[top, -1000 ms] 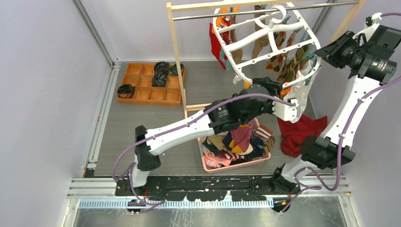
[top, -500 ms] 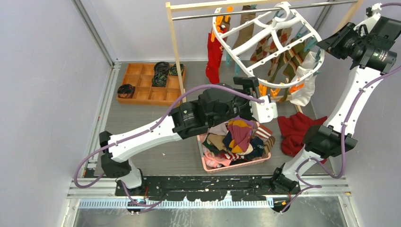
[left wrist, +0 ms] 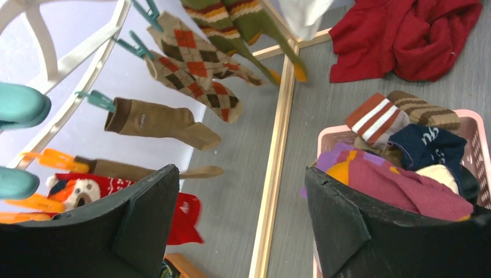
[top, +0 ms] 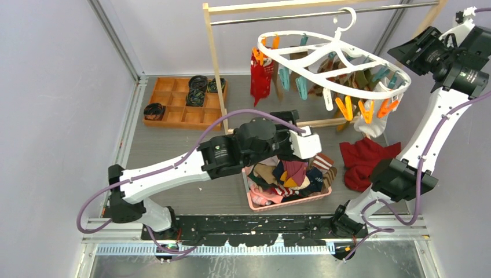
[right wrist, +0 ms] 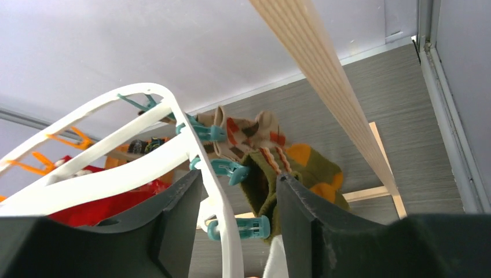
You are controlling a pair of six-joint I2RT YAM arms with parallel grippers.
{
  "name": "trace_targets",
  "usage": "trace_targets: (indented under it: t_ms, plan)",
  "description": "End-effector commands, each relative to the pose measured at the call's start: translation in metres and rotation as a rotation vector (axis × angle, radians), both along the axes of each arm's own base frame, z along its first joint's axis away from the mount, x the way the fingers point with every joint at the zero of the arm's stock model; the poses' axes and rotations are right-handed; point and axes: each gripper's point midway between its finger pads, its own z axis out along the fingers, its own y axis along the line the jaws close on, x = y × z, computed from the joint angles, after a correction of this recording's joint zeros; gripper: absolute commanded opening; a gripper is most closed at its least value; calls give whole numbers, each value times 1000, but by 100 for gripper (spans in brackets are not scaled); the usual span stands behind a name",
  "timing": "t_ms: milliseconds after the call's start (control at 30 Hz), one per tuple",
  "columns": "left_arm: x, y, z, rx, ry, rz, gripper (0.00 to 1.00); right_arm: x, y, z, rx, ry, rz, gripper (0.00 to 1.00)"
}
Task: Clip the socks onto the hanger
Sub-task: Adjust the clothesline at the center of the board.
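The white oval hanger (top: 333,58) hangs by its hook from the metal rail, nearly level, with orange and teal pegs. Several socks hang clipped under it: red (top: 260,72), brown (left wrist: 156,121), argyle (left wrist: 197,63) and olive (right wrist: 301,168). More socks (top: 292,174) are heaped in a pink basket (top: 255,200). My left gripper (top: 306,146) hovers over the basket's far side; in its wrist view it (left wrist: 243,191) is open and empty. My right gripper (top: 405,55) is open at the hanger's right end. The white rim (right wrist: 223,220) hangs free below its fingers.
The wooden-post rack (top: 215,63) with its metal rail stands behind the basket; its base bar (left wrist: 278,162) runs along the floor. A large red cloth (top: 365,159) lies right of the basket. A wooden tray (top: 173,116) with black coils is at the back left.
The hanger has swung from steeply tilted to nearly level. My left arm has drawn back leftward from under the hanger toward the basket. The right gripper stays at the hanger's right end.
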Motion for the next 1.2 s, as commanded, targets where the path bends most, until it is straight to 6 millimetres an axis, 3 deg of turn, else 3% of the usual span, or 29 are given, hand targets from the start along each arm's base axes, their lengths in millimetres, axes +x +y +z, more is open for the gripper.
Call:
trace_targets:
  t_ms: [0, 200, 433, 767, 1000, 1167]
  plan:
    - [-1, 28, 38, -185, 36, 45, 80, -34, 15, 47, -59, -147, 47, 58]
    - [10, 53, 31, -225, 75, 92, 80, -53, 17, 56, -46, -179, 40, 61]
    - [28, 83, 28, -290, 117, 137, 81, -60, 24, 67, -42, -211, 47, 64]
    - [76, 147, 18, -447, 247, 267, 88, -75, -1, 67, -83, -244, -10, 71]
    - [116, 193, 21, -623, 308, 269, 90, -80, -24, 40, -136, -197, -77, 73]
    - [149, 206, 16, -670, 281, 276, 89, -82, -31, 19, -156, -171, -101, 74]
